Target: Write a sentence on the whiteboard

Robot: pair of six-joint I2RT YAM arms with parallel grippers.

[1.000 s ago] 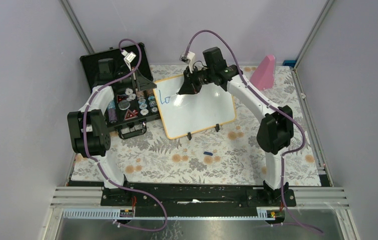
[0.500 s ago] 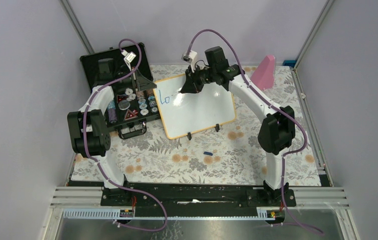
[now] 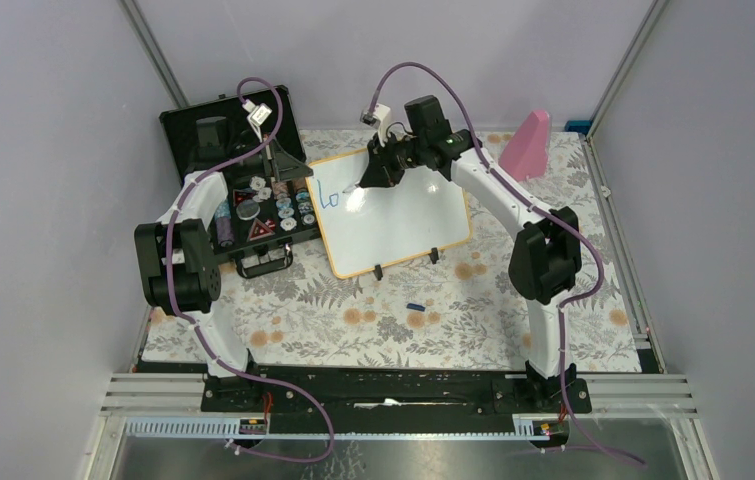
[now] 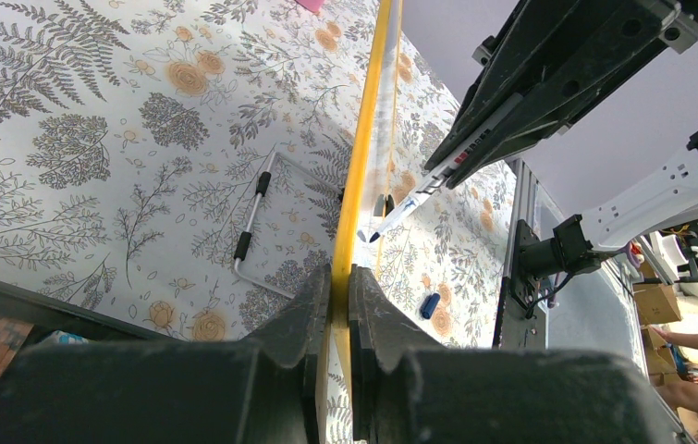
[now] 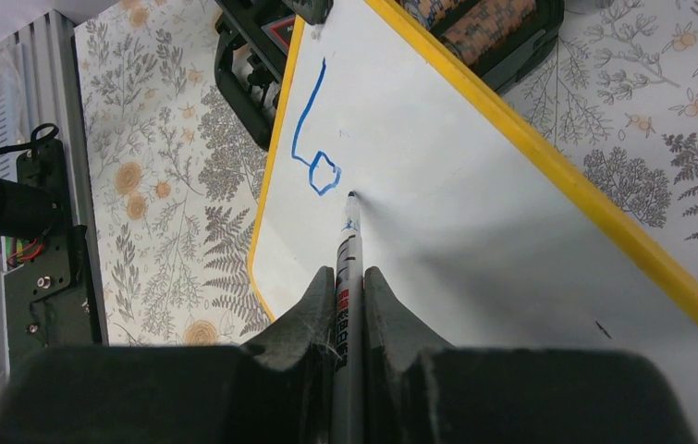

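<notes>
Tight left gripper pinching the whiteboard by its yellow rim, right gripper squeezing a marker, marker tip touching the whiteboard just beside blue letters "Lo"

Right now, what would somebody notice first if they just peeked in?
The whiteboard in the middle of the flowery table, with blue letters "Lo" near its left edge. The right arm reaches over it, jaws shut on a marker whose tip rests on the board just past the "o". The left arm pinches the board's yellow rim in its jaws, next to a black case.
</notes>
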